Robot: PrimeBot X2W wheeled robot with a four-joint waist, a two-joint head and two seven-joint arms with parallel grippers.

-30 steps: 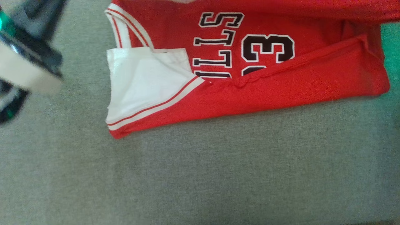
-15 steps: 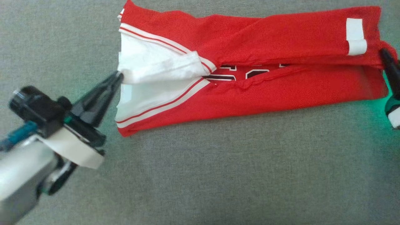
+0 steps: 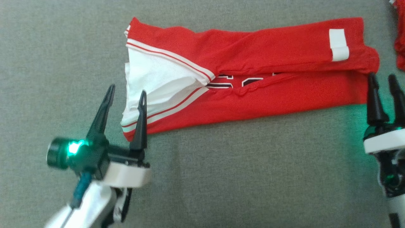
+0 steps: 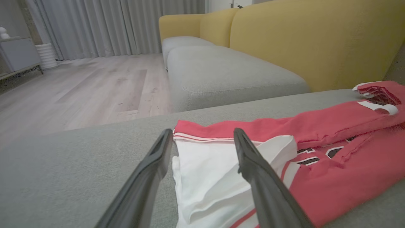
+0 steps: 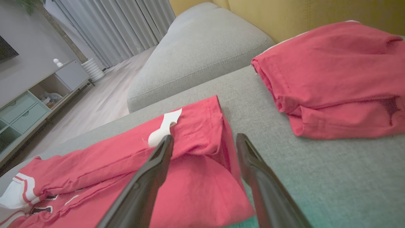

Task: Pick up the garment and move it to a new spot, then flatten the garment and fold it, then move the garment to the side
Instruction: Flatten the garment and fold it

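The garment [image 3: 253,95], a red jersey with white trim and black lettering, lies on the grey cushion [image 3: 221,177] folded lengthwise into a long strip. Its far long edge is laid over toward the near one, leaving a sliver of lettering showing. My left gripper [image 3: 127,90] is open at the white armhole end, one finger over the cloth and one beside it, holding nothing. My right gripper [image 3: 382,76] is open at the hem end, just off the corner. The left wrist view shows the left gripper [image 4: 203,131] over the garment's [image 4: 316,126] white part. The right gripper [image 5: 205,136] straddles the garment's [image 5: 126,158] hem corner.
A second folded red garment [image 5: 332,79] lies to the right on the same cushion, its edge at the top right corner [image 3: 400,47] of the head view. A yellow sofa back [image 4: 316,41] rises behind. Wooden floor [image 4: 79,88] lies beyond the cushion's left edge.
The far half of the garment has been folded over the lettering. Both grippers, shut on its ends half a second ago, have opened, let go and drawn back toward me.
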